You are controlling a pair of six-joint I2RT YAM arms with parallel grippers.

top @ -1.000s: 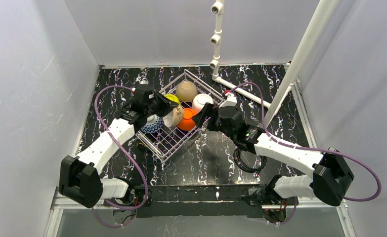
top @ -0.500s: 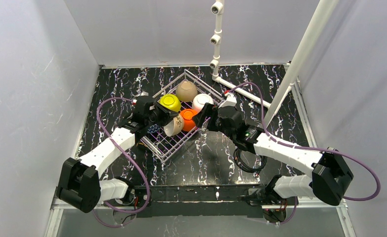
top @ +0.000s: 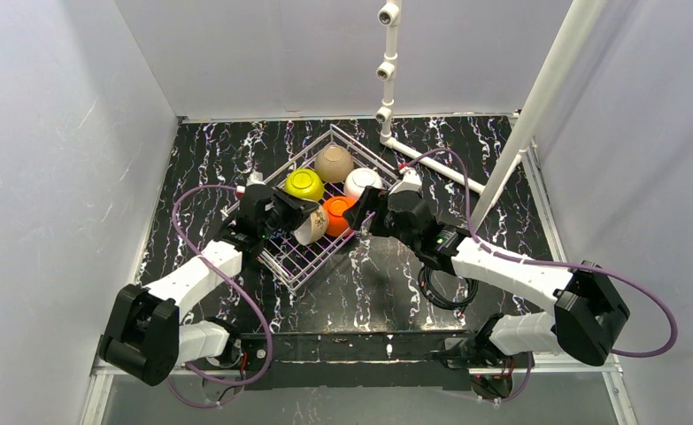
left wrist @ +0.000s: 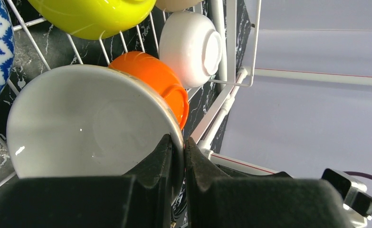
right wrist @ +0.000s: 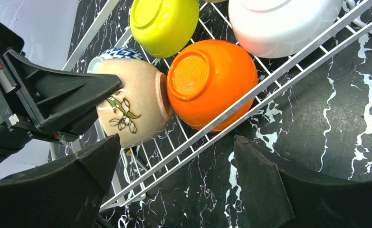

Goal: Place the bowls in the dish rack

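Note:
The dish rack (top: 311,264) stands slantwise in the middle of the black marbled table. In it are the yellow-green bowl (top: 304,184), the tan bowl (top: 334,163), the white bowl (top: 361,183) and the orange bowl (top: 336,214). My left gripper (top: 296,221) is shut on the rim of the beige bowl (top: 312,227), held on its side against the orange bowl (right wrist: 207,80). The wrist view shows the fingers (left wrist: 161,156) pinching that rim. The blue-and-white bowl (right wrist: 117,53) sits to the left of the beige bowl (right wrist: 134,107). My right gripper (top: 358,212) is open and empty over the rack's near right rim (right wrist: 231,116).
A white pipe frame (top: 385,66) rises behind the rack, and a slanted white pipe (top: 546,88) runs at the right. A coiled black cable (top: 444,288) lies on the table under my right arm. Grey walls close in the left, back and right.
My left gripper has carried the beige bowl toward the near side and lower into the rack, uncovering the yellow-green bowl. My right gripper has hardly moved.

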